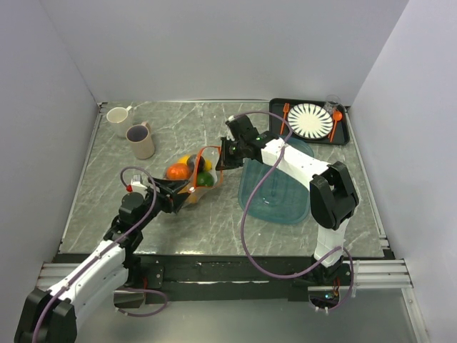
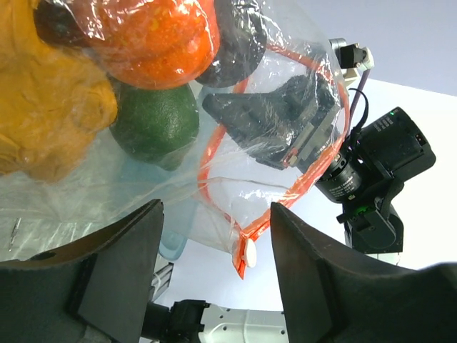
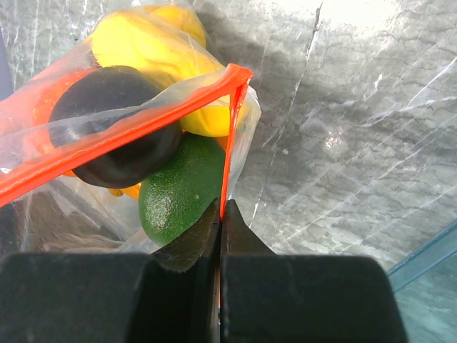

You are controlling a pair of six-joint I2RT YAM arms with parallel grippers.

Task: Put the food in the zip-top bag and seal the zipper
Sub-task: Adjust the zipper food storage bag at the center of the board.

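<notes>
The clear zip-top bag [image 1: 191,174] lies mid-table with the food inside: an orange fruit [image 2: 153,36], a green one [image 2: 153,125], a yellow-orange one [image 2: 43,107] and a dark piece [image 3: 114,121]; a yellow fruit [image 3: 153,53] also shows. The bag's mouth gapes open, its orange-red zipper [image 2: 314,171] forming a loop. My right gripper [image 3: 221,209] is shut on the zipper strip [image 3: 227,143] at the bag's right end [image 1: 221,161]. My left gripper [image 2: 218,218] is open at the bag's near corner [image 1: 188,194]; the white slider [image 2: 248,254] hangs between its fingers, untouched.
A translucent teal tray [image 1: 275,189] lies right of the bag under the right arm. Two cups [image 1: 141,141] [image 1: 119,114] stand at the back left. A black tray [image 1: 344,132] at the back right holds a striped plate [image 1: 310,120], orange cutlery and a glass.
</notes>
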